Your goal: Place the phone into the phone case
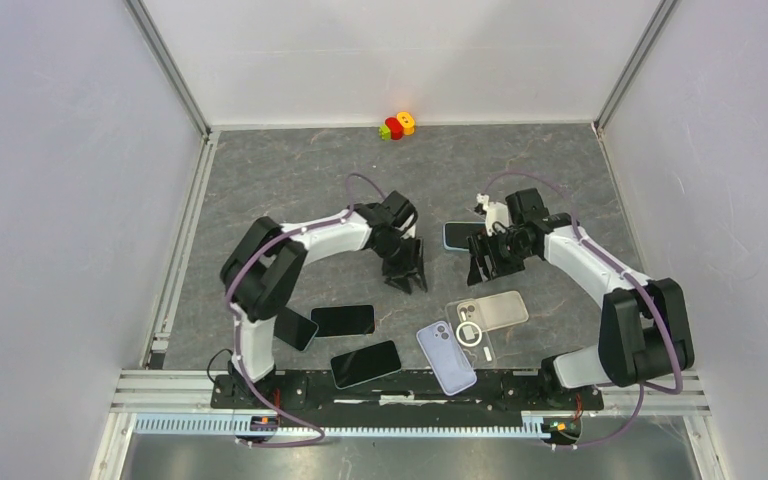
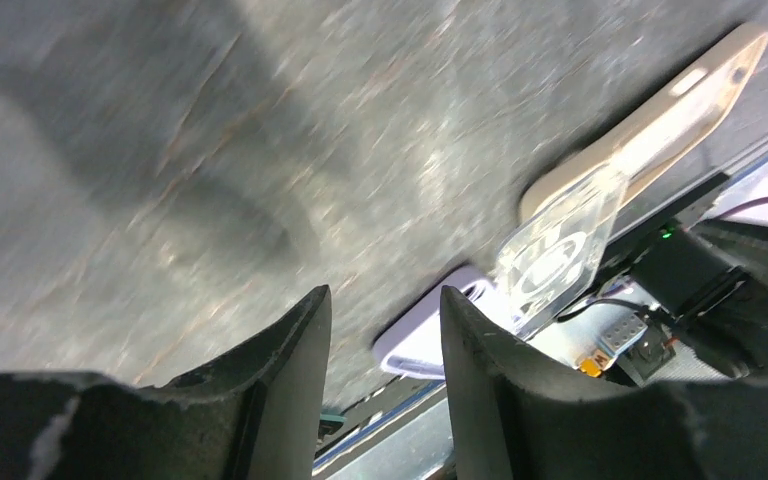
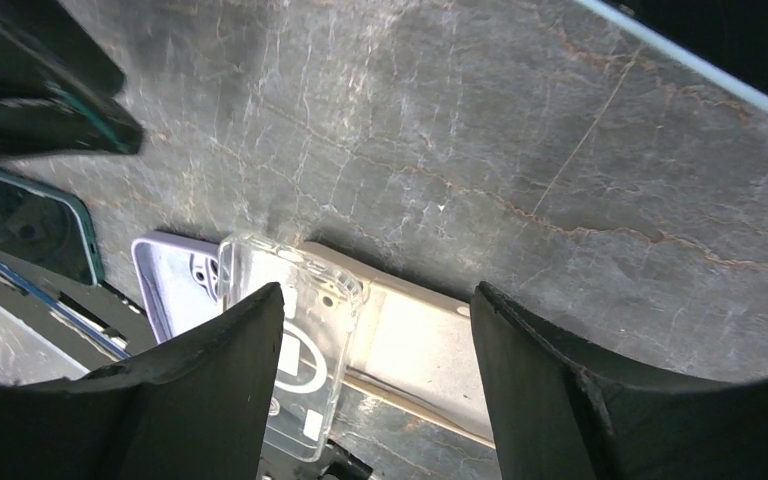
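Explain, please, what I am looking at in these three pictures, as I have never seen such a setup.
Two white robot arms are bolted at the near edge of a grey table. The wide picture looks down from above; the other two come from a camera on each wrist, so the dark shapes there are that hand's own fingers. The left hand and right hand both stand open, holding nothing. On the table lie black phones, a blue-edged phone and three overlapping cases: lilac case, clear case, beige case. A coloured toy sits at the far edge.
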Robot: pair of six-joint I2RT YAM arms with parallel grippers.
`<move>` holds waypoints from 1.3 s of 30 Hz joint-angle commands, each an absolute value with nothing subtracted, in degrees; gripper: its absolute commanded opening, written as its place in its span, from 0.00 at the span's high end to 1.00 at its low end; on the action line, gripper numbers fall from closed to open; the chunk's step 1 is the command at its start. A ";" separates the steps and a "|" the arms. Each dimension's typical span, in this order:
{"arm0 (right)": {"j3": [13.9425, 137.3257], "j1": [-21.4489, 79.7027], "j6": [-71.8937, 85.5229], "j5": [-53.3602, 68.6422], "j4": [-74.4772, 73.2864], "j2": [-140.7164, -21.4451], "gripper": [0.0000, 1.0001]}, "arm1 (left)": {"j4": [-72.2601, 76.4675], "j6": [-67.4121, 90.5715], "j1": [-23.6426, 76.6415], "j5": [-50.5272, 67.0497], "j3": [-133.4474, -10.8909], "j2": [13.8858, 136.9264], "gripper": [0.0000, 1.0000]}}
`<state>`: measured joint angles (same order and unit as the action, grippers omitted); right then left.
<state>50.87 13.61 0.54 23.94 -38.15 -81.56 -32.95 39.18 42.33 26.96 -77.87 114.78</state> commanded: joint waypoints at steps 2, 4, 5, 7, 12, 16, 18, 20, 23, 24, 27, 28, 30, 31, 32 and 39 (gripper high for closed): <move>48.50 16.83 -3.32 24.29 -37.71 -79.00 0.27 | -28.23 39.12 41.75 21.68 -67.48 104.19 0.49; 48.08 19.18 -3.52 22.10 -37.72 -78.68 0.27 | -27.39 39.93 41.75 21.15 -64.25 101.92 0.49; 47.99 20.73 -3.39 20.40 -37.64 -78.58 0.28 | -27.10 40.18 41.75 20.94 -62.83 101.05 0.49; 48.37 24.47 -3.30 16.88 -37.35 -79.08 0.29 | -26.60 40.52 41.77 20.45 -60.78 99.48 0.49; 49.39 30.71 -3.82 10.25 -37.07 -81.85 0.31 | -26.37 40.65 41.75 19.26 -57.87 97.87 0.49; 50.30 32.28 -5.62 8.10 -36.57 -83.76 0.32 | -26.15 40.63 41.75 18.73 -56.50 96.93 0.49; 50.99 33.10 -6.44 8.34 -36.20 -84.79 0.32 | -26.06 40.78 41.75 18.34 -55.80 96.42 0.49; 51.55 33.72 -6.91 9.00 -35.69 -85.66 0.34 | -25.97 40.83 41.75 18.13 -55.23 96.01 0.49; 51.85 34.58 -7.69 12.52 -34.47 -86.95 0.40 | -25.53 41.29 41.75 17.92 -54.29 95.40 0.49; 52.25 34.71 -7.73 13.67 -34.37 -87.65 0.44 | -25.41 41.48 41.75 17.84 -54.06 95.22 0.49; 52.98 34.87 -7.50 16.39 -34.20 -89.47 0.57 | -25.31 41.57 41.75 17.41 -53.49 94.65 0.49; 53.16 34.89 -7.34 16.58 -34.23 -89.97 0.63 | -25.31 41.57 41.75 17.19 -53.36 94.52 0.49; 53.65 34.89 -7.12 16.07 -34.51 -90.72 0.82 | -25.38 41.57 41.75 16.90 -53.02 94.01 0.49; 53.98 34.88 -7.25 16.00 -34.75 -91.03 0.88 | -25.54 41.57 41.75 16.71 -52.95 93.92 0.49; 54.48 34.83 -7.45 15.87 -35.12 -91.32 0.94 | -25.65 41.53 41.74 16.45 -52.91 93.87 0.49; 60.96 34.73 -6.13 16.58 -37.47 -92.26 1.00 | -27.33 40.90 41.75 13.89 -53.67 93.01 0.49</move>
